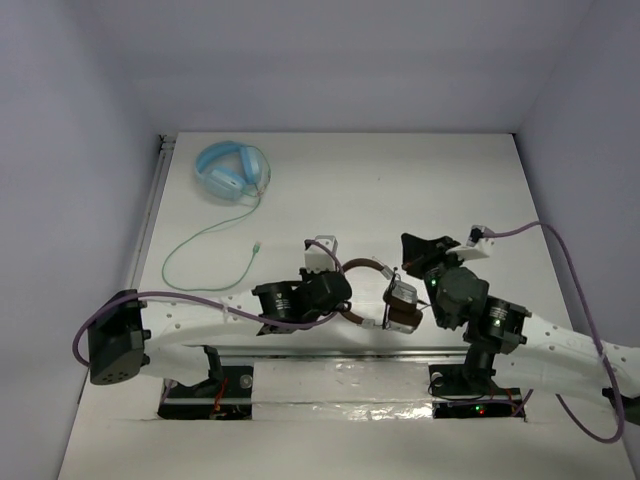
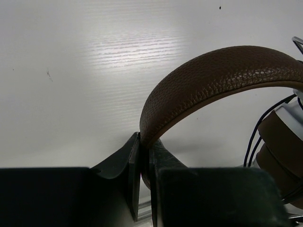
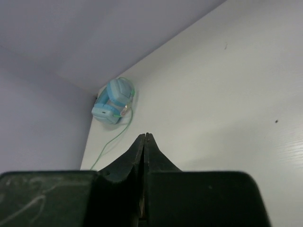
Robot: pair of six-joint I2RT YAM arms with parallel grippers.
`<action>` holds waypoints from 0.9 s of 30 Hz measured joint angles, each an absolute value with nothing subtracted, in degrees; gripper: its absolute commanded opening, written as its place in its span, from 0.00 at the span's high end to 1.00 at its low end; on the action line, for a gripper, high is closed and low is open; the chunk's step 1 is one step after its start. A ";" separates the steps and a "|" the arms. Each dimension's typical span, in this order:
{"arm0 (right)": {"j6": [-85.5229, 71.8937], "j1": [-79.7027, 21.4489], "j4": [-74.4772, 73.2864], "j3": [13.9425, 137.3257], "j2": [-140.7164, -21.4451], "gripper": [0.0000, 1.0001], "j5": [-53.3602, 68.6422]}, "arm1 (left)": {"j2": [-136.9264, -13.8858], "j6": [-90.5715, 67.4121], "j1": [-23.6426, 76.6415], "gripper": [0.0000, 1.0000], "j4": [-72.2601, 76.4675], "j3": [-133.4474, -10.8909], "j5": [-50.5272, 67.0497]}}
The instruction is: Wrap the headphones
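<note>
**Item 1.** Brown over-ear headphones (image 1: 402, 305): dark brown grained headband (image 2: 213, 80), silver-and-brown ear cups, thin black cable (image 2: 255, 137).
- Location: near edge of the white desk (image 1: 400, 180), between the two arms.
- The ear cups sit together at the headband's right end, with cable strands running just beside them.

**Item 2.** Left end effector (image 2: 144, 142).
- Jaws clamped tight on the middle of the headband, which arches up and to the right out of them.

**Item 3.** Right end effector (image 3: 145, 137).
- Jaws pressed fully together, with nothing between them.
- Located just right of the ear cups, pointing toward the far left corner.

**Item 4.** Light blue headphones (image 1: 230, 172) with a pale green cable (image 1: 210, 245).
- Location: far left corner of the desk, well apart from Item 1.
- The cable trails in a loose loop toward the near side.
</note>
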State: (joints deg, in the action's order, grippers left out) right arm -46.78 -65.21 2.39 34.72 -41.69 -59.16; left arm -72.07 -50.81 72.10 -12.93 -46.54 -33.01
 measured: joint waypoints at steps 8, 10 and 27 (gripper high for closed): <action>-43.40 -65.17 -9.63 40.80 -33.98 1.00 -62.72 | -76.97 -43.38 64.66 1.00 -5.26 -48.40 -31.66; -43.33 -65.17 -12.21 40.77 -31.42 1.00 -63.35 | -79.02 -41.47 61.08 1.00 -2.70 -48.90 -30.96; -41.54 -64.90 -17.58 40.42 -33.63 1.00 -65.06 | -111.00 -30.59 43.70 1.00 6.83 -73.36 -18.98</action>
State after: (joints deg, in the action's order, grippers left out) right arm -41.54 -64.90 -17.58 40.42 -33.63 -65.06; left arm -111.00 -30.59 43.70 6.83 -73.36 -18.98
